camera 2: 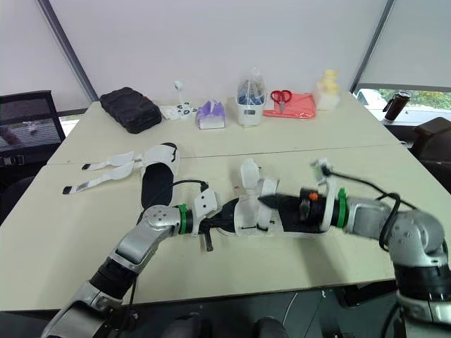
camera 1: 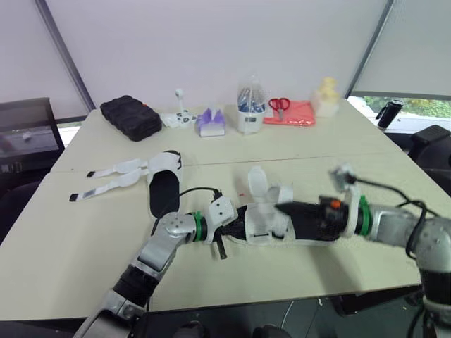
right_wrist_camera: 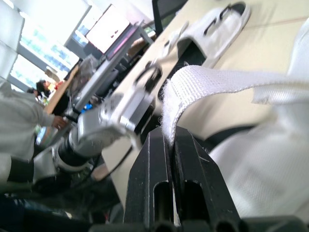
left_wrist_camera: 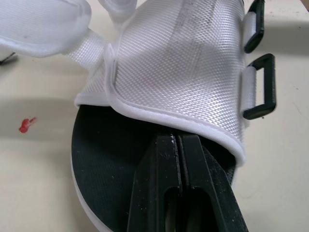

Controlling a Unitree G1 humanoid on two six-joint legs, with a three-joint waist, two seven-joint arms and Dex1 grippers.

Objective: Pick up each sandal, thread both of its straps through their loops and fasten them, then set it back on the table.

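Both tools on the near sandal (camera 1: 264, 218), mid-tabletop (camera 1: 84, 246).
My left tool (left_wrist_camera: 179, 142) is pinched together on its black sole; my right tool (right_wrist_camera: 170, 133) clamps a white strap (right_wrist_camera: 217, 79), strap end hidden between the fingers. One loop (left_wrist_camera: 255, 29) is cut off at the view's edge.

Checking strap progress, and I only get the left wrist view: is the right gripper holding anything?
Observer: Yes, the right gripper is shut on a white strap of the near sandal.
Operator: Where is the second sandal, and is it fastened?
Observer: The second sandal lies on the table, farther off to the robot's left, with its two straps spread out unfastened.
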